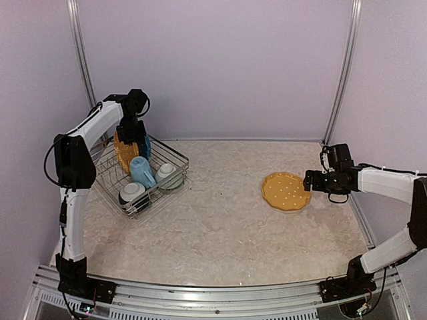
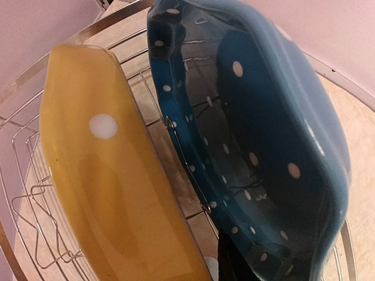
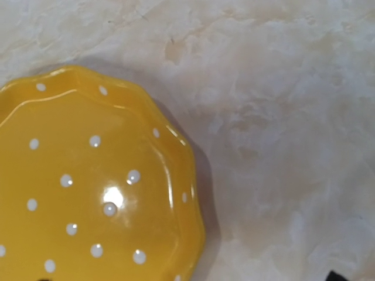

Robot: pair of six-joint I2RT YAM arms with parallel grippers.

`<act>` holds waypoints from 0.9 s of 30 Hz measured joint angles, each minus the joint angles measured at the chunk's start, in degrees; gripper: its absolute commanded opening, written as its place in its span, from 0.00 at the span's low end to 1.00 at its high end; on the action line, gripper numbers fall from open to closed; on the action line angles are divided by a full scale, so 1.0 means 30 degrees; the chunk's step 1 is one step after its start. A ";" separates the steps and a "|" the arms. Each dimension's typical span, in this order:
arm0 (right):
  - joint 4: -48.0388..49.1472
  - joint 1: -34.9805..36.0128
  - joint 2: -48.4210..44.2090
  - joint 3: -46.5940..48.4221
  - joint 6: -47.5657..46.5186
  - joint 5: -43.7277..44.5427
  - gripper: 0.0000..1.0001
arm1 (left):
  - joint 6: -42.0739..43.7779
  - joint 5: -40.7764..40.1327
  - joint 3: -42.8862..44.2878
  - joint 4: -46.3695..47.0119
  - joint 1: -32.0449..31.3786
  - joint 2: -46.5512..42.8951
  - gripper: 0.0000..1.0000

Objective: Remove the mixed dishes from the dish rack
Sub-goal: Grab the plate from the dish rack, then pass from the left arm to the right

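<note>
Nearest the overhead camera, the left arm base (image 1: 75,280) and right arm base (image 1: 347,288) sit at the 6 o'clock edge of the marbled table (image 1: 227,227); toward 9 o'clock stands the dish rack (image 1: 177,155), a silver wire basket; my left gripper (image 1: 133,139) is down in its far corner, at the blue plate (image 1: 145,148); that plate stands on edge, with the racked yellow plate (image 1: 123,155) just beside it at its 9 o'clock; closer to me in the rack are a light blue mug (image 1: 141,172), a far white bowl (image 1: 168,175) at the mug's 3 o'clock and a near white bowl (image 1: 132,193) at its 7 o'clock; toward 3 o'clock the tabletop yellow plate (image 1: 285,191) lies flat, well apart from the rack; my right gripper (image 1: 309,181) hovers just beside that plate's 3 o'clock rim, jaws spread wide, holding nothing.

Left wrist view: the blue plate (image 2: 263,146), white-dotted and tilted, fills the 3 o'clock half; the racked yellow plate (image 2: 105,193) takes the 9 o'clock side; rack wires (image 2: 29,211) show around and between them; one dark finger (image 2: 234,266) shows at 6 o'clock against the blue rim; I cannot tell whether the jaws pinch it.

Right wrist view: the tabletop yellow plate (image 3: 88,187), scalloped and white-dotted, fills the 8 o'clock corner, flat on the table (image 3: 281,117).
</note>
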 measured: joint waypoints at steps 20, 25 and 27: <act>0.0000 0.0219 -0.0175 0.0000 0.0138 0.0146 1.00 | -0.0860 -0.4175 0.1523 -0.1734 -0.2259 -0.0226 0.00; 0.0000 0.0219 -0.0270 0.0000 0.0146 0.0168 1.00 | -0.0299 -0.4612 0.1523 -0.1953 -0.2579 -0.0663 0.00; 0.0000 0.0219 -0.0284 0.0000 0.0153 0.0175 1.00 | 0.0168 -0.5071 0.1523 -0.1982 -0.2783 -0.0860 0.00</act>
